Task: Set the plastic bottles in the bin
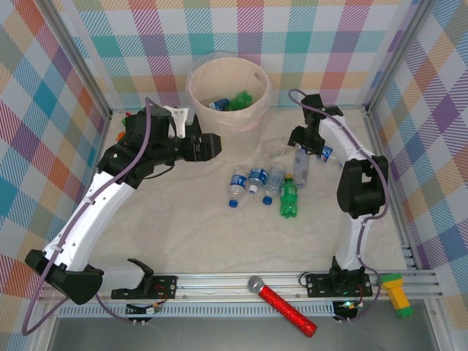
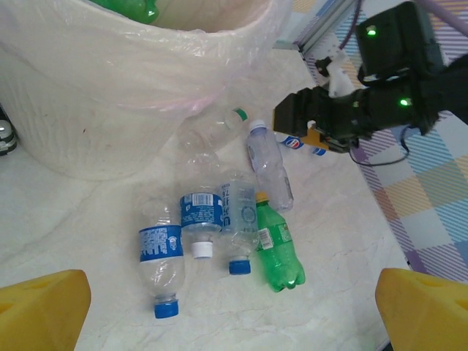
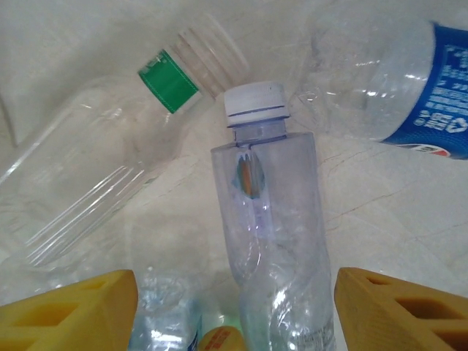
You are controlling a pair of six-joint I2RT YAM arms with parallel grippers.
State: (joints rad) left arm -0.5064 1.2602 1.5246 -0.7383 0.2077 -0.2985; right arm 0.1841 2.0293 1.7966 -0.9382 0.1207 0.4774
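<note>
The left tool [image 1: 212, 146] is seen with fingers spread wide and nothing held, above the bench [image 1: 212, 241] near the bin [image 1: 199, 93]. The right tool [image 3: 235, 300] is also spread; a white-capped clear bottle [image 3: 267, 219] is straddled but not touched. Several plastic bottles [image 1: 256, 181] are found lying clustered on the bench between the arms, a green bottle [image 1: 289, 199] among them. Binned bottles [image 1: 232, 102], green and blue-labelled, are noted inside the bin.

On the bench: six clear plastic bottles [image 2: 160, 259], one green plastic bottle [image 2: 276, 245]. One round beige bin [image 1: 196, 91] holds at least two more. One red glittery microphone [image 1: 281, 303].
</note>
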